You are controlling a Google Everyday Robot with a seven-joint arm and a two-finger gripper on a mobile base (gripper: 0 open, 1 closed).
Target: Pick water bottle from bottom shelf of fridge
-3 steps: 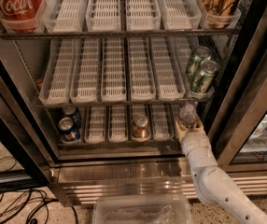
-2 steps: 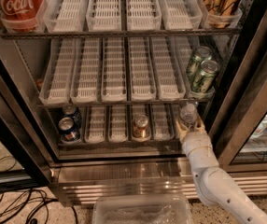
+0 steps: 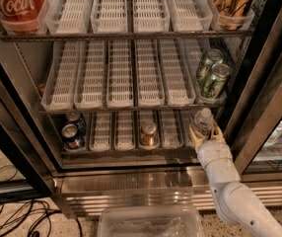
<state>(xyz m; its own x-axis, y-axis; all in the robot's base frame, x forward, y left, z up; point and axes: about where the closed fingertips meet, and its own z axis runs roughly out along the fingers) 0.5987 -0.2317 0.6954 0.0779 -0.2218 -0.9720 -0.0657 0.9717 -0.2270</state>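
The water bottle (image 3: pixel 203 120), clear with a white cap, is held just above the right end of the bottom shelf (image 3: pixel 126 152) of the fridge (image 3: pixel 14 125). My gripper (image 3: pixel 204 134) reaches in from the lower right on its white arm. Its two beige fingers sit on either side of the bottle's lower body and close on it. The bottle is lifted slightly off the shelf.
Two green cans (image 3: pixel 211 76) sit on the shelf right above the bottle. A copper can (image 3: pixel 148 133) and blue cans (image 3: pixel 73 131) stand on the bottom shelf to the left. The open door frame (image 3: pixel 271 100) is close on the right. A clear plastic bin (image 3: pixel 151 222) lies below, cables (image 3: pixel 13 216) at left.
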